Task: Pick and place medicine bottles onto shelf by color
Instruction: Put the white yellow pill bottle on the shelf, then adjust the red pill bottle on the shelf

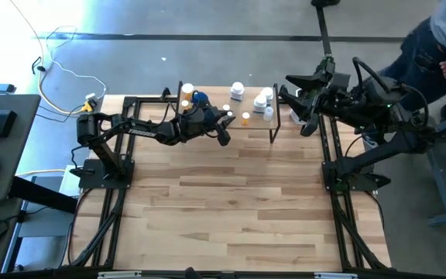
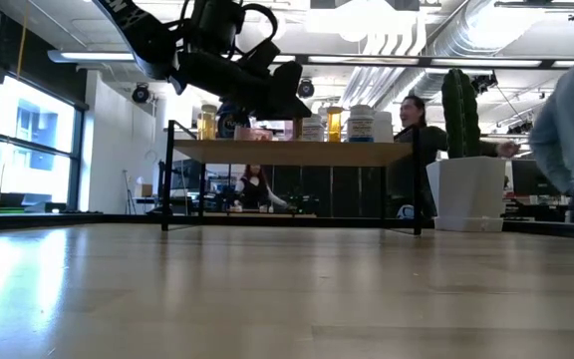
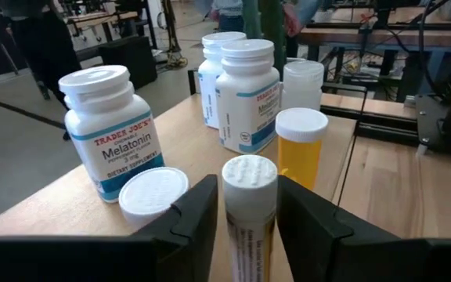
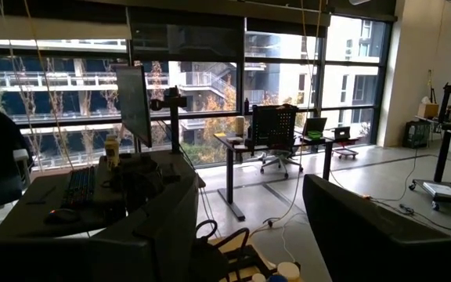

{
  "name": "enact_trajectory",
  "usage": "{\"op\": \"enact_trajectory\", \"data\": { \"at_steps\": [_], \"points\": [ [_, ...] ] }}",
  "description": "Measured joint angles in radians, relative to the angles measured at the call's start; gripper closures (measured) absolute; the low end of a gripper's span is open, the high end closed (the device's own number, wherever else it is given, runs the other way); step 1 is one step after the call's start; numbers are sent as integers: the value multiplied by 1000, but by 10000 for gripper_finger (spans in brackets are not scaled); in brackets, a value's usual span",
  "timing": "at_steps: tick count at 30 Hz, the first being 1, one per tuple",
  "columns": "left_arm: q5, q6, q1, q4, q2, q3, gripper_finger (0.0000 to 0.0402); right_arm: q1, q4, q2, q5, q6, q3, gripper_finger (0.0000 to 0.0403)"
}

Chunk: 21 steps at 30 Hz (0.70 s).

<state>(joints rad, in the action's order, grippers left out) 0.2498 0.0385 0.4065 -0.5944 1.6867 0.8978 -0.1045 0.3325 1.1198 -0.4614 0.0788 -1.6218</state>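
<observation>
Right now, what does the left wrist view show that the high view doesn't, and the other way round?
Only the left wrist view: the Melatonin label on a white bottle, and a slim white-capped bottle standing between the left gripper's fingers, small gaps either side.

Only the high view: the right gripper parked beside the shelf's end, a blue-lidded jar, and the whole table.

Both: the left gripper over the shelf, among white and orange bottles.

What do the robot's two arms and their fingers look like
Both arms are dark, nearly black, built of slim jointed links on black frame bases. The left gripper has two broad, flat, matte black fingers with angled inner faces. The right gripper has the same black build, with dark cables looping behind it.
</observation>
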Motion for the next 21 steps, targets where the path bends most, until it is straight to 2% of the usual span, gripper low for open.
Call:
{"op": "enact_trajectory", "data": {
  "at_steps": [10,21],
  "points": [
    [1,-1,0,-2,0,0,250,0,0,0,0,0,0,180],
    [-3,-9,-3,-11,-2,34,248,0,0,0,0,0,0,180]
  ]
}}
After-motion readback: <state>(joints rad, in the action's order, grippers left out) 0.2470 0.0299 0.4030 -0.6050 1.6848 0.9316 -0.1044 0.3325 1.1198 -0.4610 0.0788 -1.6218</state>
